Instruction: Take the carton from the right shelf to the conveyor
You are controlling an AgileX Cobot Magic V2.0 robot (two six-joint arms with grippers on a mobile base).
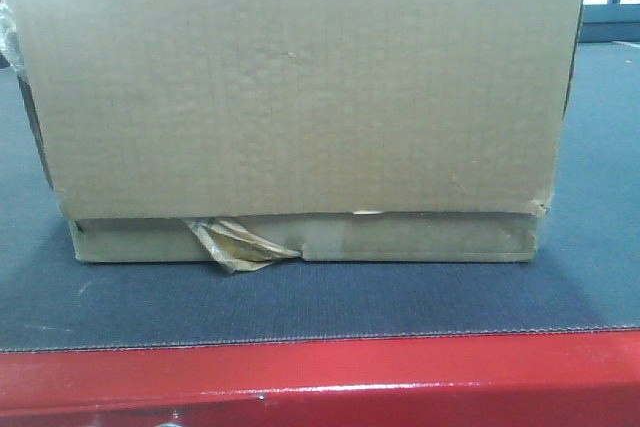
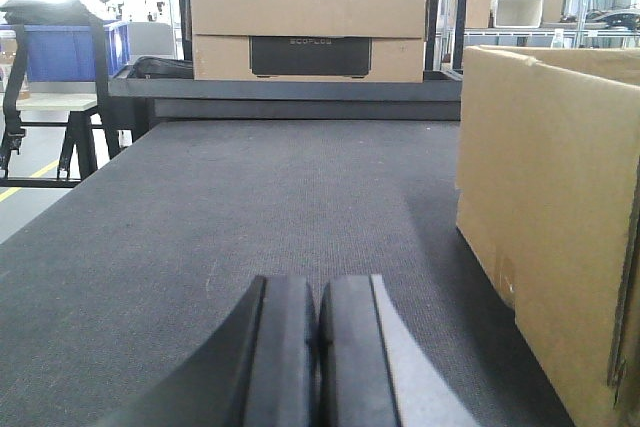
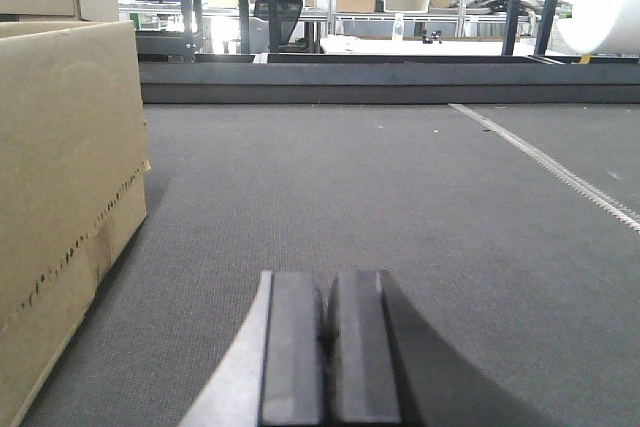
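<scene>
Low over the belt on either side, the left gripper (image 2: 320, 347) and right gripper (image 3: 327, 347) are clenched empty, jaws pressed together. Between them the large brown corrugated cardboard carton (image 1: 300, 87) already rests on the dark grey textured conveyor (image 1: 320, 307), just behind its glossy red rim. Judging by this, placement looks done; next, both arms need only retreat outward, where open belt lies.

Carton (image 1: 300, 97) top cropped by the front view's edge; both arms outside that view.

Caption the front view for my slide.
Large brown cardboard carton with torn yellowish tape resting on the dark grey conveyor belt behind its red rim.
</scene>
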